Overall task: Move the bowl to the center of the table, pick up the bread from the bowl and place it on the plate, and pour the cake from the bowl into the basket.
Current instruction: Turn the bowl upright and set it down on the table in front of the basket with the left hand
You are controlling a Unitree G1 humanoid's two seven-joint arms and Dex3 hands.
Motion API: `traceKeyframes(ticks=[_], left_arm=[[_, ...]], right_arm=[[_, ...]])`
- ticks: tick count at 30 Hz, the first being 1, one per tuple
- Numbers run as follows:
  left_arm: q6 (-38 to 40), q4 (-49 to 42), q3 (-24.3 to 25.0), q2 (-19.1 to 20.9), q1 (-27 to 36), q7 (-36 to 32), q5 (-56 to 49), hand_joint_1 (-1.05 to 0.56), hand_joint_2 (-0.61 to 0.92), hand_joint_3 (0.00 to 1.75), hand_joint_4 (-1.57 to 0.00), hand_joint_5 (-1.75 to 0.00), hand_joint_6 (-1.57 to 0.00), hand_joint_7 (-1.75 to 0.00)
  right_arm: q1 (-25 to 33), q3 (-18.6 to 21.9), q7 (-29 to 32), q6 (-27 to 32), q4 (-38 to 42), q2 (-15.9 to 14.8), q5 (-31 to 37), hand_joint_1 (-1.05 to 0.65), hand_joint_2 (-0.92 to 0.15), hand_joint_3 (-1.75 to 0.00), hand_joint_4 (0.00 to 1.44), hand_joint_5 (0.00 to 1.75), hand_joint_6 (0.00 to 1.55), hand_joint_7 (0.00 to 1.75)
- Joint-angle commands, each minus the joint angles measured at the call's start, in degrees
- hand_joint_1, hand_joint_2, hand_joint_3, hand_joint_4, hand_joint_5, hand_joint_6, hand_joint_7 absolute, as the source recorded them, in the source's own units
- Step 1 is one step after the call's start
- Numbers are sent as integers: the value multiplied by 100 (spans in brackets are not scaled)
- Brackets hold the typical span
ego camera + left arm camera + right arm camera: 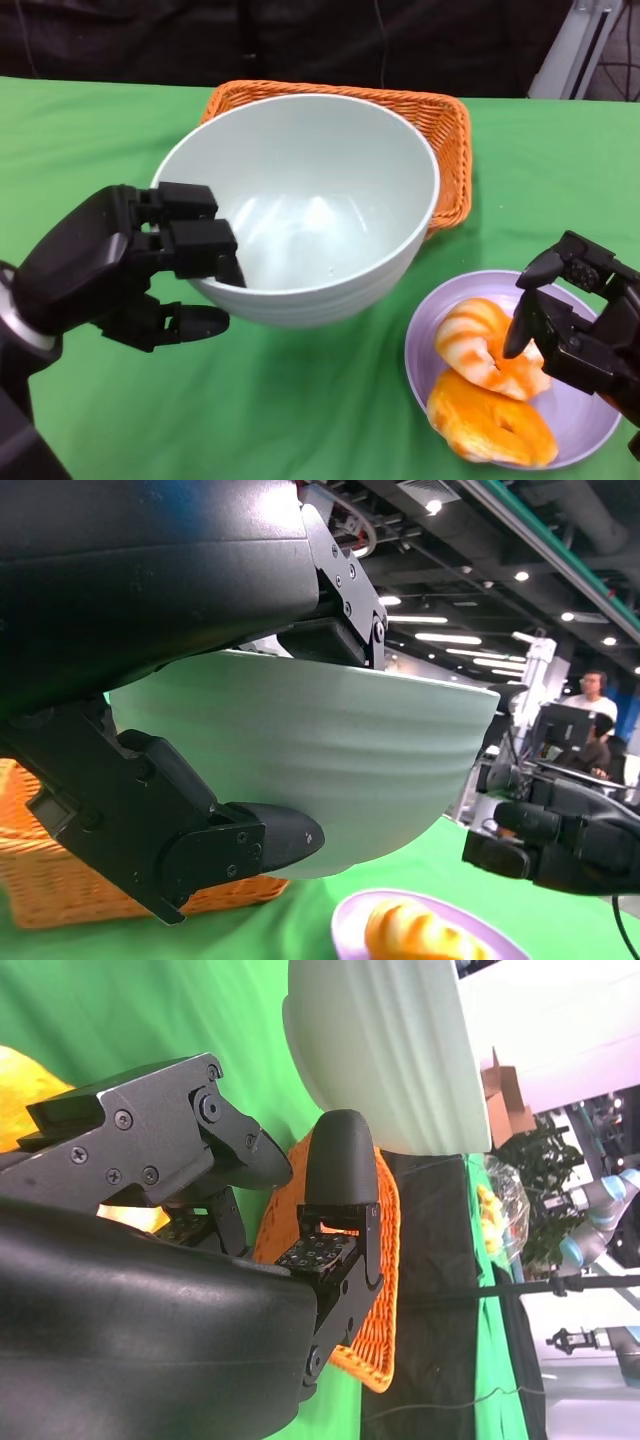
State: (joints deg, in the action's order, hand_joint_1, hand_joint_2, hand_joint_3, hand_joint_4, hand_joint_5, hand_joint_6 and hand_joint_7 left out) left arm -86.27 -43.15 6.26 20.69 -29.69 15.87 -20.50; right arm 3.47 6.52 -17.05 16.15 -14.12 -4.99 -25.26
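Left hand pinches the raised, empty-looking bowl by its rim; right hand hovers part-open, empty; thin grip risks bowl slipping.

Smooth, glossy pale-green bowl, ceramic-looking, faintly ribbed outside. Woven orange wicker basket, rough-textured. Matt green cloth over the counter, softly creased. Smooth lilac plate with a dull sheen. Glazed, shiny bread. Hard black plastic on the left hand, semi-matt, screw-studded.
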Motion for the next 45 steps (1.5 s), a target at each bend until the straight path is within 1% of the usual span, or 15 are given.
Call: traceKeyframes(ticks=[1, 8, 9, 10, 12, 15, 17, 19, 28, 29, 31, 34, 36, 38, 45], left_arm=[[-249, -110, 218, 187, 71, -281, -160, -20, 60, 93, -80, -172, -80, -131], [-332, -183, 281, 212, 53, -517, -423, -20, 60, 93, -80, -172, -79, -133], [-449, -211, 407, 295, 269, -523, -527, -20, 60, 93, -80, -172, -79, -133], [-536, -216, 480, 372, 516, -527, -650, -17, 57, 95, -82, -165, -78, -132], [-623, -211, 537, 469, 817, -573, -863, -15, 65, 87, -83, -160, -77, -134], [-623, -170, 524, 486, 911, -707, -1063, -14, 68, 82, -82, -160, -77, -134], [-623, -132, 495, 485, 993, -793, -1205, -15, 76, 65, -79, -165, -76, -136], [-623, -112, 481, 494, 1023, -878, -1310, -16, 81, 54, -77, -168, -73, -140], [-623, -96, 467, 541, 1019, -1218, -1610, -16, 84, 47, -76, -169, -72, -141], [-623, -101, 450, 555, 1089, -1239, -1691, -16, 84, 46, -75, -170, -72, -139], [-623, -106, 425, 580, 1194, -1283, -1861, -16, 86, 37, -71, -173, -74, -132], [-622, -150, 419, 607, 1233, -1348, -2135, -14, 88, 35, -68, -174, -76, -130], [-609, -189, 444, 604, 1226, -1426, -2353, -16, 87, 33, -67, -173, -82, -115], [-594, -190, 458, 605, 1222, -1550, -2517, -17, 88, 30, -68, -171, -86, -108], [-522, -124, 393, 670, 1221, -2022, -2899, -18, 89, 27, -68, -170, -88, -103]], right_arm=[[-44, 166, 88, -105, -86, -42, -17, -2, -72, -98, 67, 175, 61, 142], [-48, 174, 98, -119, -84, -43, -9, -3, -72, -97, 68, 175, 62, 140], [-108, 277, 81, -149, -30, -86, -57, -3, -72, -97, 68, 175, 62, 140], [-153, 359, 63, -148, -2, -114, -121, -5, -72, -96, 68, 175, 62, 140], [-204, 454, 39, -142, 31, -131, -188, -6, -72, -95, 68, 175, 62, 140], [-216, 487, 8, -140, 49, -121, -202, -6, -72, -94, 68, 175, 62, 140], [-225, 510, -12, -152, 70, -120, -219, -5, -71, -93, 69, 175, 62, 139], [-229, 519, -21, -155, 77, -118, -219, -5, -71, -93, 69, 175, 63, 139], [-231, 524, -27, -155, 80, -115, -216, -6, -71, -92, 69, 175, 63, 138], [-242, 540, -31, -148, 66, -124, -236, -6, -71, -92, 69, 175, 63, 138], [-257, 565, -27, -122, 37, -134, -274, -6, -72, -92, 69, 175, 63, 137], [-270, 584, -38, -116, 39, -132, -318, -7, -73, -88, 69, 174, 65, 134], [-276, 588, -85, -158, 67, -137, -330, -7, -74, -87, 70, 174, 65, 133], [-279, 591, -106, -170, 75, -138, -329, -7, -75, -86, 70, 173, 65, 132], [-282, 602, -123, -165, 76, -128, -321, -7, -76, -83, 70, 173, 66, 131]])
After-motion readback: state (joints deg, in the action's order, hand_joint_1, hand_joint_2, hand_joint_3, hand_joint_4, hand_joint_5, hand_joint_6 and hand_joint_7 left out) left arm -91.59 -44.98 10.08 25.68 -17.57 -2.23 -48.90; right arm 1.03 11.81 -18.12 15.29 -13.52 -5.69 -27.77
